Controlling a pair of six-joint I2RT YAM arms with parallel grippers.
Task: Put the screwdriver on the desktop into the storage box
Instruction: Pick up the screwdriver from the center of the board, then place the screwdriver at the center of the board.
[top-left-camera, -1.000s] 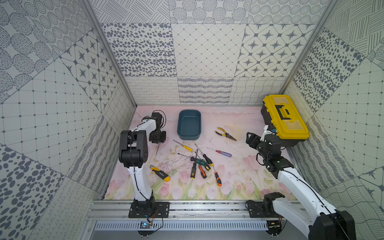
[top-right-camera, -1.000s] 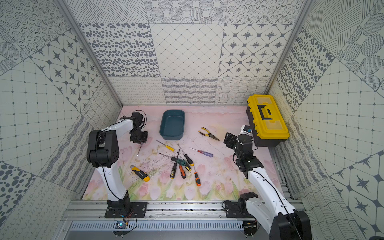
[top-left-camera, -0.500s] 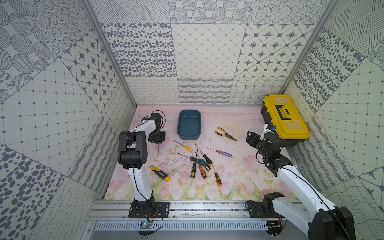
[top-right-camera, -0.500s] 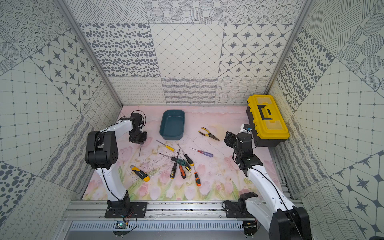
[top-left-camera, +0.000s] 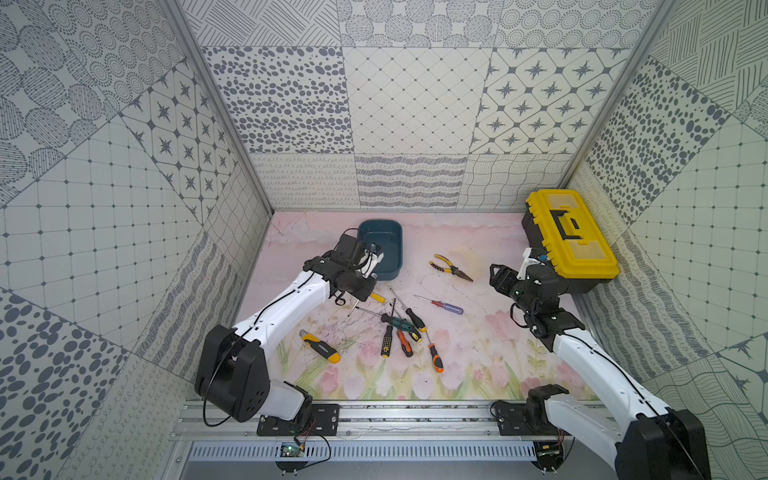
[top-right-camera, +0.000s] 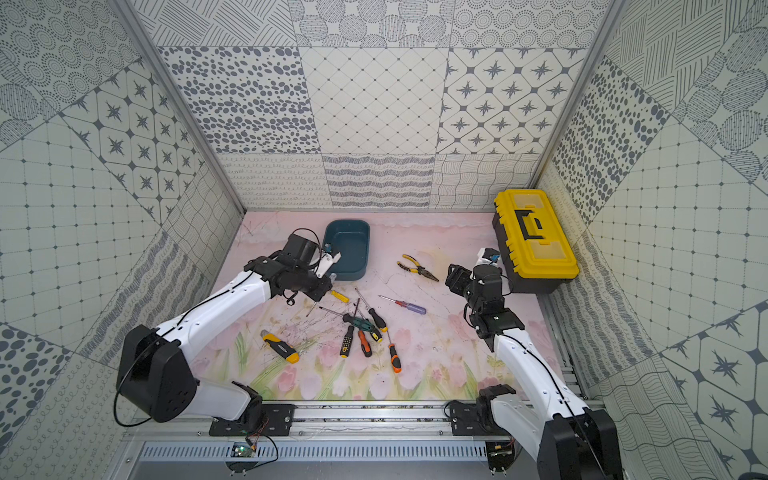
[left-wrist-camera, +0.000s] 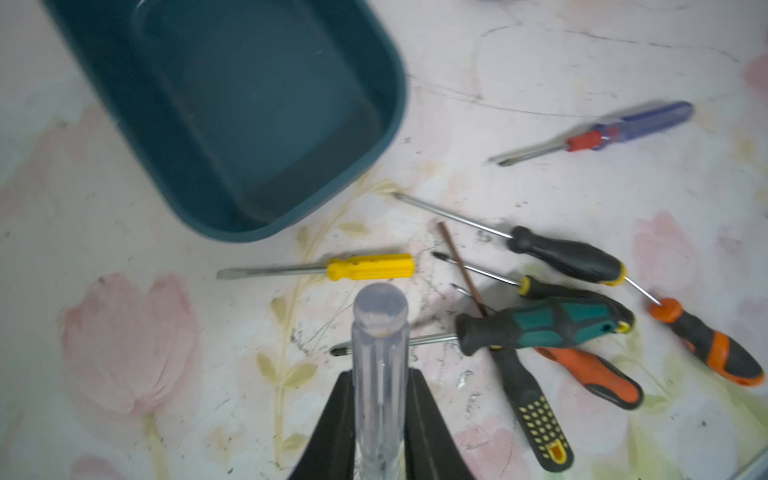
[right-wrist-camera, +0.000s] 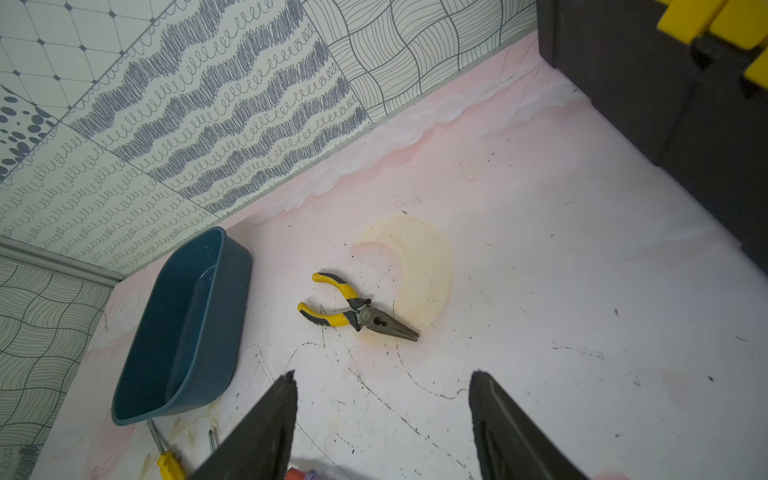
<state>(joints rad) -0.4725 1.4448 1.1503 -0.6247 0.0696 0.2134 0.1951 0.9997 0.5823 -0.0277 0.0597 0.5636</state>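
Utility knife (top-left-camera: 320, 346), yellow and black, is lying on the surface (top-left-camera: 478, 357) at the left of the tool spread. Left claw (left-wrist-camera: 379, 386) is clamping narrow on a clear-handled screwdriver (left-wrist-camera: 379, 332); the handle is sticking out past the fingertips (left-wrist-camera: 415, 386), and the shaft is showing below the claw, pointing toward the near side. In both top views this claw (top-left-camera: 368, 266) is hanging at the near left corner of the storage box (top-left-camera: 400, 249), with the handle end just short of the near wall (left-wrist-camera: 386, 124). Yellow-handled screwdriver (left-wrist-camera: 370, 267) is lying just beside that wall, outside the box. Next over, a crossed pile of screwdrivers is resting on the surface, the green-and-black one (left-wrist-camera: 548, 322) lying over others. Purple-handled screwdriver (top-left-camera: 451, 308) is lying apart from the pile. Pliers (right-wrist-camera: 353, 311) are sitting between the box and the right arm. Right claw (right-wrist-camera: 384, 376) is hovering wide apart above bare surface, gripping nothing. Yellow-and-black toolbox (top-left-camera: 569, 245) is standing closed at the far right corner, just beside the right arm's wrist
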